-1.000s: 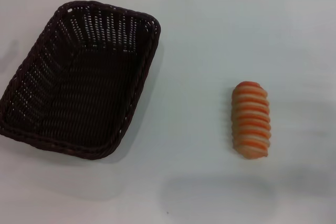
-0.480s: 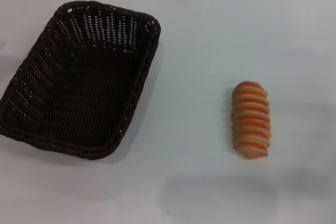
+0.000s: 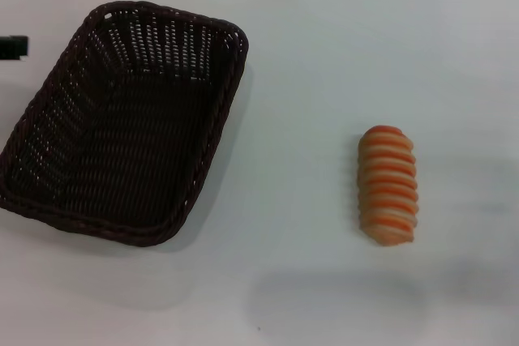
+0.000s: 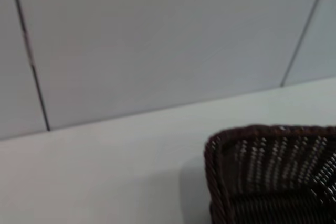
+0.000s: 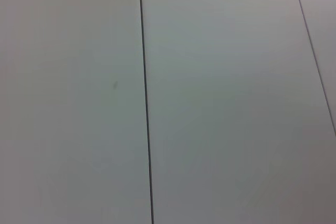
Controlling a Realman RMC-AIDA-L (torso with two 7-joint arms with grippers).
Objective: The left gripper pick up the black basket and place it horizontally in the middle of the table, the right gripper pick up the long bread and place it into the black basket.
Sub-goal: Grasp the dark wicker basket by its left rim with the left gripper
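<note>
A plain white counter (image 3: 324, 70) is filling the frame, a dark woven wicker basket (image 3: 122, 119) lying empty at upper left and a striped orange-and-cream toy loaf (image 3: 388, 185) lying apart at centre right. The black left hand (image 3: 12, 47) is showing at the left edge beside the basket; whether it is clenched or released, I cannot tell.

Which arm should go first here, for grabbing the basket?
Left. The left gripper is just showing at the table's left edge beside the black basket, and its wrist camera sees the rim. The right arm is out of view; the long bread lies untouched.
</note>
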